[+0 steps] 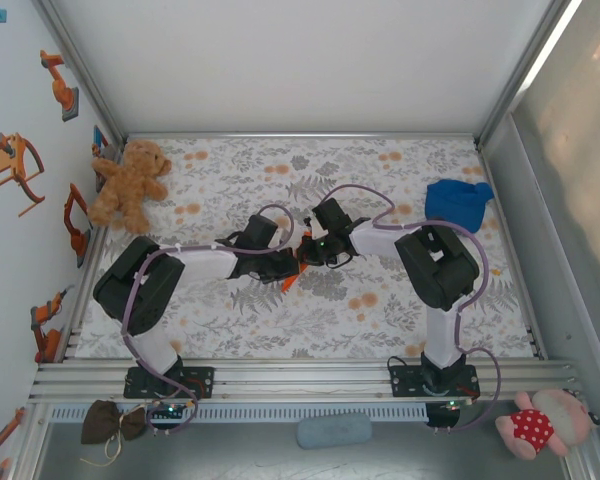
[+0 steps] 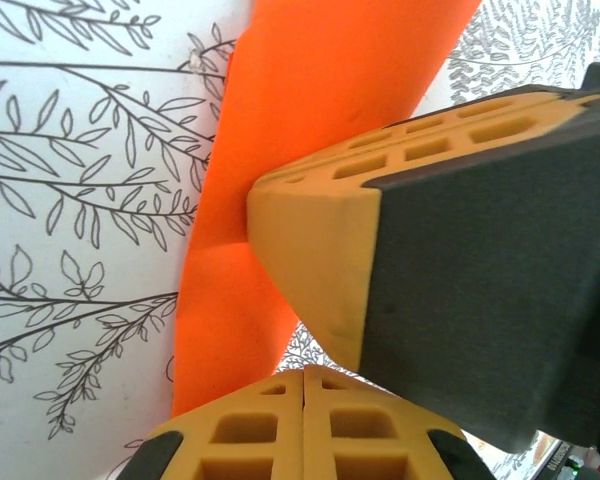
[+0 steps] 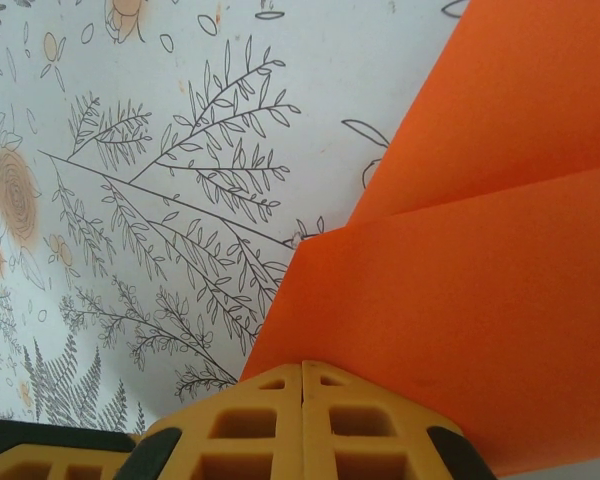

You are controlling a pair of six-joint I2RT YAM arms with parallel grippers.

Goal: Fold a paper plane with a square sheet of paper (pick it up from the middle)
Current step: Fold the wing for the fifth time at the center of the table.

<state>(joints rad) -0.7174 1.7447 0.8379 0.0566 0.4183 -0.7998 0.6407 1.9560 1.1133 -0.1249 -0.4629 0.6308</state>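
Note:
The folded orange sheet of paper (image 1: pixel 291 279) lies on the flowered tablecloth (image 1: pixel 400 300) in the middle, between the two grippers; I see layered flaps and creases on the paper (image 2: pixel 280 140) (image 3: pixel 480 280). My left gripper (image 1: pixel 289 264) (image 2: pixel 305 375) is shut, its tips at the paper's edge with cloth showing right at the seam. My right gripper (image 1: pixel 309 251) (image 3: pixel 302 368) is shut too, its tip resting against the paper. In the left wrist view the right gripper's fingers (image 2: pixel 320 250) bear down on the orange sheet. Whether either pinches the paper I cannot tell.
A brown teddy bear (image 1: pixel 130 185) sits at the far left corner and a blue cloth lump (image 1: pixel 458 203) at the far right. Metal frame rails (image 1: pixel 280 378) border the table. A pink toy (image 1: pixel 540 422) lies beyond the near rail.

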